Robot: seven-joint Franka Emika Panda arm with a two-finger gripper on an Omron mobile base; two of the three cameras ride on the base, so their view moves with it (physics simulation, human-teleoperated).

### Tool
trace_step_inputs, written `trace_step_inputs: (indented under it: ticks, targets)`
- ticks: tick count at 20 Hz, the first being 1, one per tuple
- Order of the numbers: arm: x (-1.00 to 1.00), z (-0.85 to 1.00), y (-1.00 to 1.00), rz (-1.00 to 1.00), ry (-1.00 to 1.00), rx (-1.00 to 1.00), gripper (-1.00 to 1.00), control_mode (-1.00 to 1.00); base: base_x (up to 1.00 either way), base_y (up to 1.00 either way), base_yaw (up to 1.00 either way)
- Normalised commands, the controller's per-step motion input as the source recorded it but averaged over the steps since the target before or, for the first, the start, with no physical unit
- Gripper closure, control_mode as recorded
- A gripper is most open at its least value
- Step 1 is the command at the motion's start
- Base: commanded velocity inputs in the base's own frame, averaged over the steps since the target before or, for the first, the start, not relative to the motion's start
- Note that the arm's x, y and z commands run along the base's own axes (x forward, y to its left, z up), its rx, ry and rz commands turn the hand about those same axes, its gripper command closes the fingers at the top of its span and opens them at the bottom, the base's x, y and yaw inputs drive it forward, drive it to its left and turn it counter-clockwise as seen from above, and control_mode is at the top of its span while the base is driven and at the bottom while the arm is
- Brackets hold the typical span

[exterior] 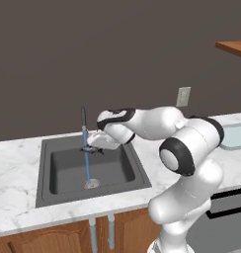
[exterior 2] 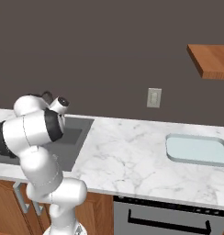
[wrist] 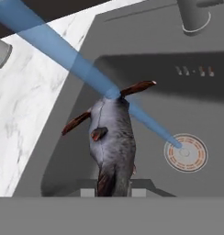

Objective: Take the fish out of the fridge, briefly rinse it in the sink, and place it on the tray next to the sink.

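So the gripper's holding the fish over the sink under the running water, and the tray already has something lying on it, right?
Not quite: the tray is bare in the right base view. The rest stands: the gripper holds the fish over the sink in the water stream.

No legible text, label, brand, number or sign was present on any surface. The small marks on the back wall of the sink in the hand view were too blurred to be read as characters. The wall plate above the back edge of the counter carried no readable marking.
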Motion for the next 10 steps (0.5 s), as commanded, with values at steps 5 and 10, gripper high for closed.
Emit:
trace_step_inputs:
  ticks: [5,10]
  targets:
    - [-0.93,0.17,-0.16,-0.08,-0.01,0.03,1.00,-1.00,0.00,0.00,0.00]
    - [-0.97,0.95,-0.27,-0.24,-0.05,0.02,1.00,-1.00,0.00,0.00,0.00]
